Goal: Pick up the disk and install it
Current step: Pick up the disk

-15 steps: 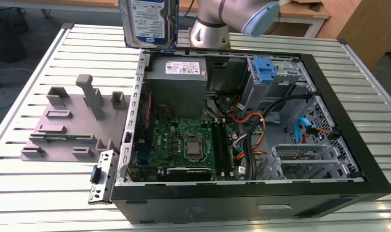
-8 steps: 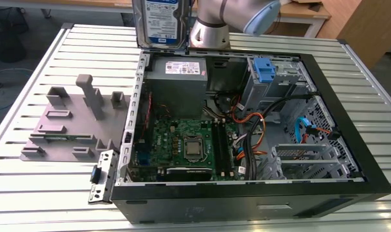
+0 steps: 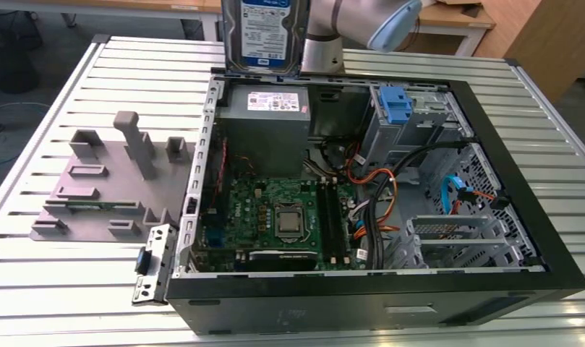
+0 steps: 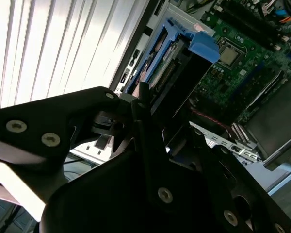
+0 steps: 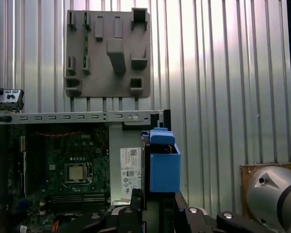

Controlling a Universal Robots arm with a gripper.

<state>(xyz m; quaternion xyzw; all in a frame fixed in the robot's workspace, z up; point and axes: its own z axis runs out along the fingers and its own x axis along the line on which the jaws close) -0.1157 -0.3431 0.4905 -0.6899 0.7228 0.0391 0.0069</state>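
Disk, a flat silver-grey hard drive with blue rails, hangs clamped in the fingers above the open black case; best kept square.

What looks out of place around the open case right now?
Nothing looks spilled or damaged. The silver-grey rectangular disk with blue plastic rails hangs upright in the end effector over the edge of the open black computer case, near the grey metal power-supply box, not yet installed.

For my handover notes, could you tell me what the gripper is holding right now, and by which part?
The gripper holds the hard disk, clamped at the end with its blue bracket tab, above the open computer case.
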